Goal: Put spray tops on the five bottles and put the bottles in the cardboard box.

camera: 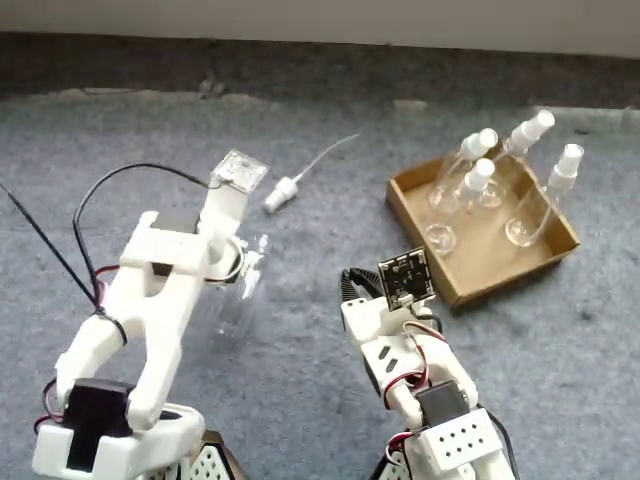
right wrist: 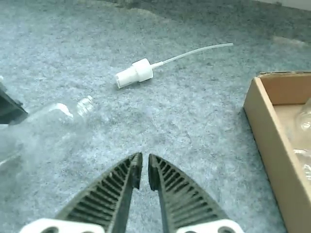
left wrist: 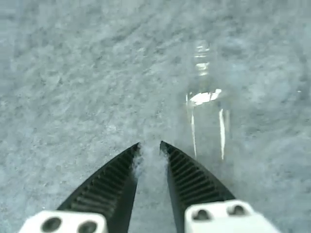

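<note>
A clear bottle [camera: 238,300] without a top lies on its side on the grey carpet, neck [right wrist: 86,103] toward a loose white spray top [camera: 283,192] with a long thin tube. My left gripper [left wrist: 149,144] sits low over the carpet just beside the bottle [left wrist: 209,111], shut with nothing between its fingers. My right gripper [right wrist: 144,156] is shut and empty, back from the spray top [right wrist: 133,75] and the bottle [right wrist: 39,126]. The cardboard box [camera: 420,243] holds several bottles [camera: 470,175] with spray tops on.
The box wall [right wrist: 265,126] stands beside my right gripper. The left arm [camera: 160,300] reaches over the bottle's area; the right arm [camera: 400,330] is near the box's front corner. A dark strip and pale wall run along the far edge.
</note>
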Robot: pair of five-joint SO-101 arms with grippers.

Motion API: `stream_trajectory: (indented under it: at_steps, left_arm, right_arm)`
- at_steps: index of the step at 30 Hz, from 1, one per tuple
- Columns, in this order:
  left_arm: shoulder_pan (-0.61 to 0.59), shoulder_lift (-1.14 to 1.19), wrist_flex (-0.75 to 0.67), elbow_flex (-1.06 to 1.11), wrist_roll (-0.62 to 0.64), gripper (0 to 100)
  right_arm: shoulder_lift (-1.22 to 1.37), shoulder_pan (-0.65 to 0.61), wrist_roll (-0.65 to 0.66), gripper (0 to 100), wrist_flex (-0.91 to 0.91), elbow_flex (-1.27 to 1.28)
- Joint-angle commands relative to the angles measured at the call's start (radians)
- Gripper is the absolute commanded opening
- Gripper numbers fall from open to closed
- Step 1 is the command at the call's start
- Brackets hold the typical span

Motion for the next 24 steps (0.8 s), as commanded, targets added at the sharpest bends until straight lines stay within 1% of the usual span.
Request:
stream_trajectory:
  at_steps: [1, 8, 16, 19, 24]
  left_arm:
    - [0.133, -0.008, 0.11, -0.157, 0.103, 1]
    - [0.202, -0.008, 0.25, -0.338, 0.19, 1]
    - [0.2, -0.008, 0.379, -0.355, 0.206, 1]
    - [0.194, -0.008, 0.384, -0.337, 0.206, 1]
    - [0.143, -0.008, 0.359, -0.294, 0.206, 1]
  right_arm:
    - [-0.015, -0.005, 0.012, 0.9, -0.025, 0.062]
    - [-0.015, -0.005, 0.012, 0.9, -0.025, 0.061]
    - [-0.015, -0.005, 0.012, 0.9, -0.025, 0.061]
    - [-0.015, -0.005, 0.012, 0.9, -0.025, 0.061]
    - [-0.015, -0.005, 0.012, 0.9, -0.025, 0.062]
